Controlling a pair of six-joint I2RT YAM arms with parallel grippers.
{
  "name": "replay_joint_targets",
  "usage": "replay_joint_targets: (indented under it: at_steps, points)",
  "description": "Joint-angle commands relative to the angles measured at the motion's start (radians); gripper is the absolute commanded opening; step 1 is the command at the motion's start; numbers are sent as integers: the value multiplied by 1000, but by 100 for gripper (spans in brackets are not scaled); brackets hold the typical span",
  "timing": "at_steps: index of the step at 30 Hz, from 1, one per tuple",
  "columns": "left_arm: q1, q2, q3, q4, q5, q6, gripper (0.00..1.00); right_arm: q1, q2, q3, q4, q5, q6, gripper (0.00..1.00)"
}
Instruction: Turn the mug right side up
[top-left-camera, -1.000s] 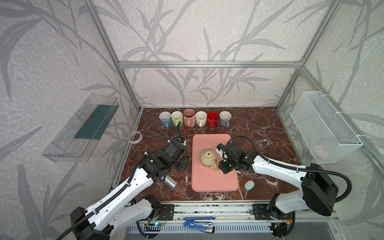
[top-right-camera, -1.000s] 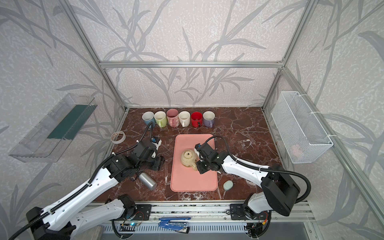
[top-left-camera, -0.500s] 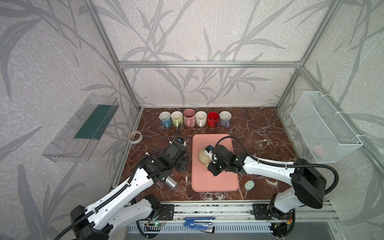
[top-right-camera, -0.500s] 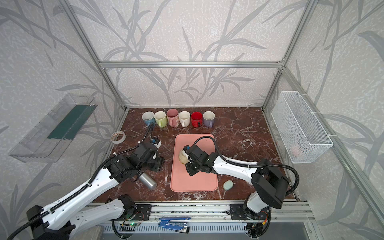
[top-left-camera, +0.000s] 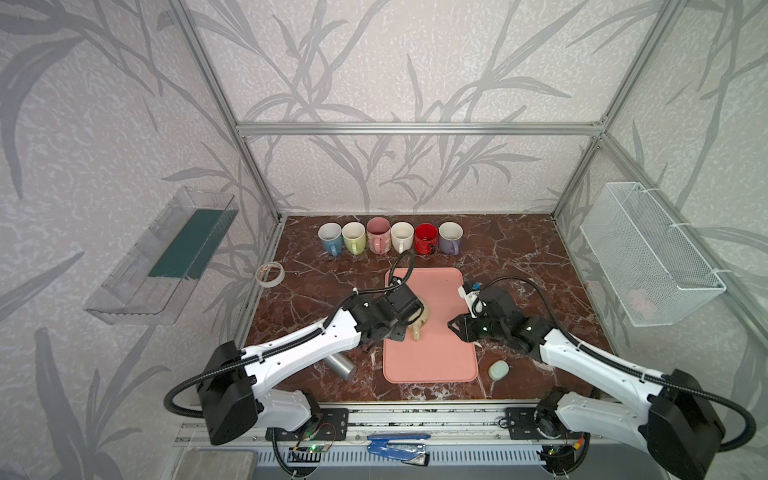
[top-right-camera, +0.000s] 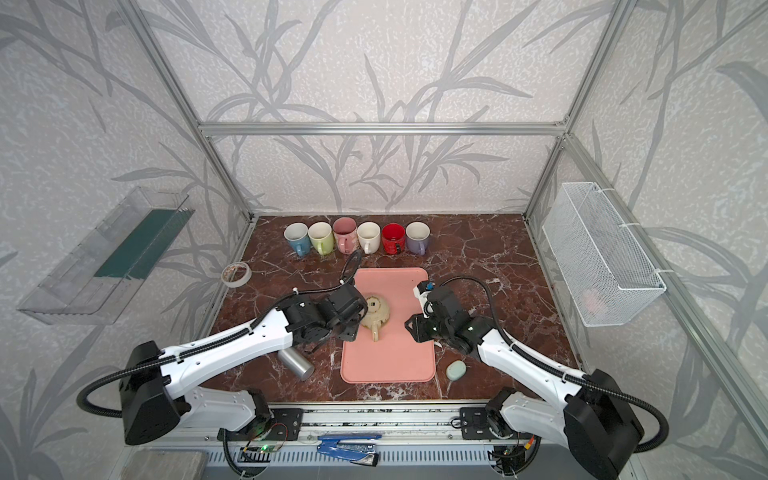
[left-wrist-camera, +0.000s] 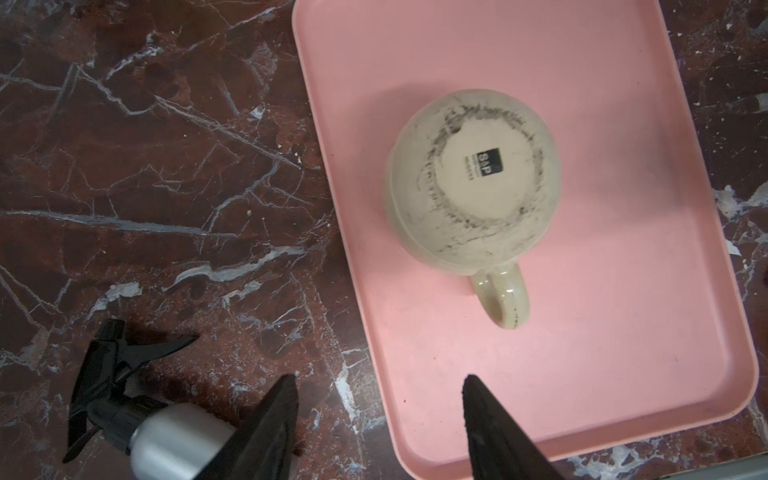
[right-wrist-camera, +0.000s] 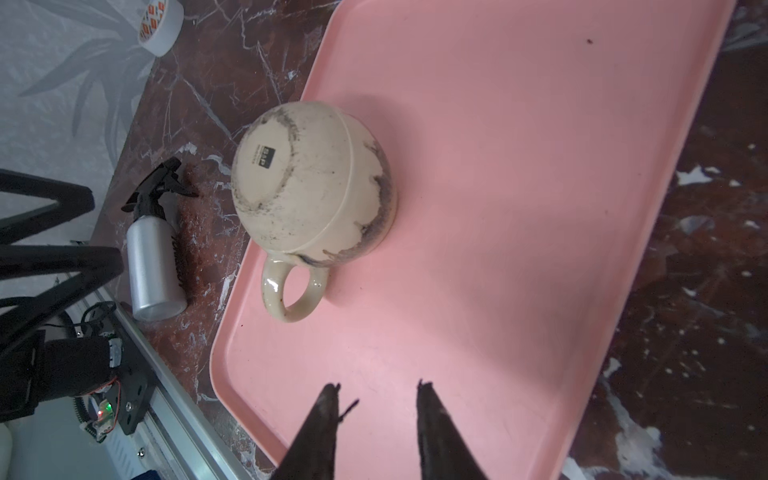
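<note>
Mug (left-wrist-camera: 473, 183) sits inverted on pink tray (left-wrist-camera: 582, 353); left hand (left-wrist-camera: 379, 380) and right hand (right-wrist-camera: 377, 385) both released, empty.

Marble tabletop (top-left-camera: 519, 257): pink tray (top-left-camera: 432, 357), six mugs (top-left-camera: 401, 236), tape roll (top-left-camera: 270, 274), spray bottle (top-left-camera: 340, 365), green oval object (top-left-camera: 498, 370).

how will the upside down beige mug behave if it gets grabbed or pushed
The mug looks like rigid glazed ceramic, so probably stiff, heavy and chippable. Its rounded body may slip in a pinch; the handle looks safer. Mouth-down on the tray, it should slide rather than roll.
</note>
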Motion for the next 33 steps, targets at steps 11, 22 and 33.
replay_joint_targets:
  at_steps: [11,22,33]
  points:
    - [-55,252,156,-50,14,-179,46,-126,-69,-128,66,-3,43,47]
    - [-56,365,215,-54,52,-232,48,-126,-43,-167,132,-46,69,48]
    - [-50,438,238,-48,60,-250,40,-126,-64,-177,134,-40,64,48]
